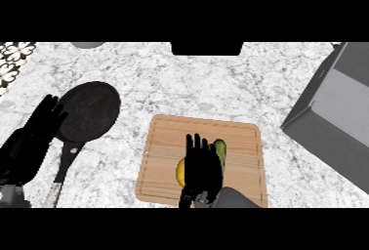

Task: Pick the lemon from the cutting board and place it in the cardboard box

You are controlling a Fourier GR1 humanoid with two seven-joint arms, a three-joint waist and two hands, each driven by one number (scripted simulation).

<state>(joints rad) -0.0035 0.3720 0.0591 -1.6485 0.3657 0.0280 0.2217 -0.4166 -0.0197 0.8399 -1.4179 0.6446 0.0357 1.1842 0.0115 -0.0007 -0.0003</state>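
A wooden cutting board (pixel 166 141) lies in the middle of the counter. My right hand (pixel 202 168) hovers over it with straight fingers pointing away from me and hides most of the lemon (pixel 179 173), whose yellow edge peeks out at the hand's left side. A green, elongated item (pixel 220 147) shows just right of the fingers. The box (pixel 328 114), grey with an open top, stands at the right edge. My left hand (pixel 30 139) rests open at the far left, fingers up.
A black frying pan (pixel 90 111) lies left of the board, its handle (pixel 63 168) pointing toward me beside my left hand. A dark object (pixel 207 48) sits at the counter's far edge. Patterned tiles (pixel 13 58) show at top left.
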